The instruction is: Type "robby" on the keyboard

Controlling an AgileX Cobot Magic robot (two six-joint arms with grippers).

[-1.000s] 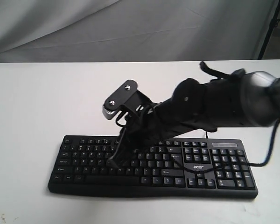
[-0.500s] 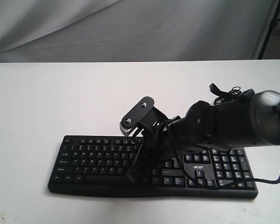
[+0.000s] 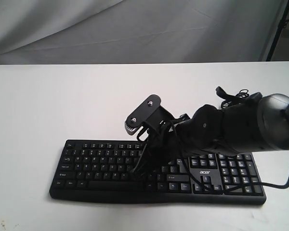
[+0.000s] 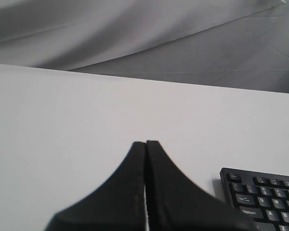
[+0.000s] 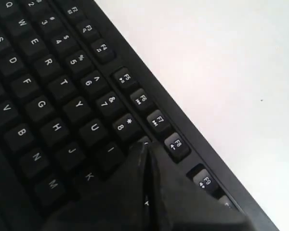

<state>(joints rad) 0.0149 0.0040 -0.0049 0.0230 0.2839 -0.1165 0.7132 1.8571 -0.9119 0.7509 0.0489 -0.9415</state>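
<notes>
The black keyboard (image 3: 86,161) with white legends and an acer logo lies near the front of the white table (image 3: 48,101). My right arm reaches across it from the right. The right gripper (image 3: 136,172) is shut and points down at the middle of the letter block. In the right wrist view the keyboard (image 5: 48,62) fills the left and lower part of the frame; the shut right gripper (image 5: 145,146) has its tips over the key beside 8, above I, and hides it. I cannot tell whether they touch. My left gripper (image 4: 145,143) is shut and empty over bare table, left of the keyboard's corner (image 4: 265,192).
A grey cloth backdrop (image 3: 135,29) hangs behind the table's far edge. A black stand (image 3: 279,29) shows at the back right. A black cable (image 3: 284,185) loops off the keyboard's right end. The table (image 4: 62,120) around the left gripper is bare white.
The right arm swung right and down towards the keyboard's upper rows. In the last half second its shut tip rose slightly.
</notes>
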